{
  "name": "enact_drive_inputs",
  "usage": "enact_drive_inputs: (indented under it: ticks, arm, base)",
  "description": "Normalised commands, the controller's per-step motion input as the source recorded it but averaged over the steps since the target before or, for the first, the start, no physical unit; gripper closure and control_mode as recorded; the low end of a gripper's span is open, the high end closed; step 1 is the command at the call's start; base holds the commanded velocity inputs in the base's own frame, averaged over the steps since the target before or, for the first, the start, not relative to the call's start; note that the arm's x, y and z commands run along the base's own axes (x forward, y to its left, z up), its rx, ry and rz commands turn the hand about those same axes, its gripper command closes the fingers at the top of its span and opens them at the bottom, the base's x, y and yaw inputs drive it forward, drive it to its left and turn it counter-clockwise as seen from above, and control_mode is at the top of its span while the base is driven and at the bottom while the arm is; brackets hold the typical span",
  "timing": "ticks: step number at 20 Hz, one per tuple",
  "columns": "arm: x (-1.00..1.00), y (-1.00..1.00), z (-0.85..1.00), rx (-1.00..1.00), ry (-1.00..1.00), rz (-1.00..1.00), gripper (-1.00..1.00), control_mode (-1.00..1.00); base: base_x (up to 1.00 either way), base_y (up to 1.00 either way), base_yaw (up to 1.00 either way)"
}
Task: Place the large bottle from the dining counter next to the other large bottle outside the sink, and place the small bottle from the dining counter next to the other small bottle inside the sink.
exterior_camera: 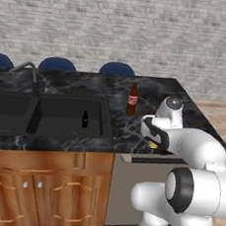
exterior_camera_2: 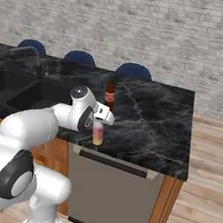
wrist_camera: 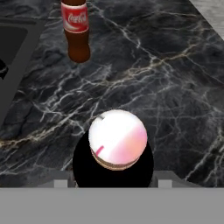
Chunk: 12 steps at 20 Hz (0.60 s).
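The gripper (exterior_camera_2: 100,123) hangs pointing down over the black marble counter (exterior_camera_2: 152,124), and right beneath it stands the large bottle (exterior_camera_2: 98,133), pale and pinkish, upright with its long axis straight up and down. From the hand view we look square onto its rounded light cap (wrist_camera: 118,139), so the neck points directly up at the hand. The finger tips (wrist_camera: 166,181) show just at the bottom corners on either side of the bottle's dark shadow, and the jaws look closed around the bottle's upper part, though actual contact I cannot tell for sure. The bottle's base seems to sit on or just above the marble near the counter's front edge. Ahead of the gripper and a little to its left, well apart, stands the other large bottle (exterior_camera: 132,100), dark brown with a red label, upright too, beside the sink (exterior_camera: 48,127). Further left, inside the near basin, stands the other small bottle (exterior_camera: 85,119), tiny and black. The curved grey faucet (exterior_camera: 32,72) rises behind the basins, and blue chair backs (exterior_camera: 117,69) line the far side. Between the held bottle and the brown one lies open marble.
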Motion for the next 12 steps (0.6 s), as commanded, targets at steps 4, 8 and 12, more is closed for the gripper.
enact_drive_inputs:
  ticks: [4, 8, 12]
  arm:
    - [0.00, 0.00, 0.00, 0.00, 0.00, 0.00, 1.00, 1.00]
    - [0.00, 0.00, 0.00, 0.00, 0.00, 0.00, 1.00, 1.00]
    - [0.00, 0.00, 0.00, 0.00, 0.00, 0.00, 1.00, 1.00]
  base:
    - [0.32, 0.08, -0.02]
    - [0.46, 0.04, -0.01]
    - [0.52, 0.07, -0.01]
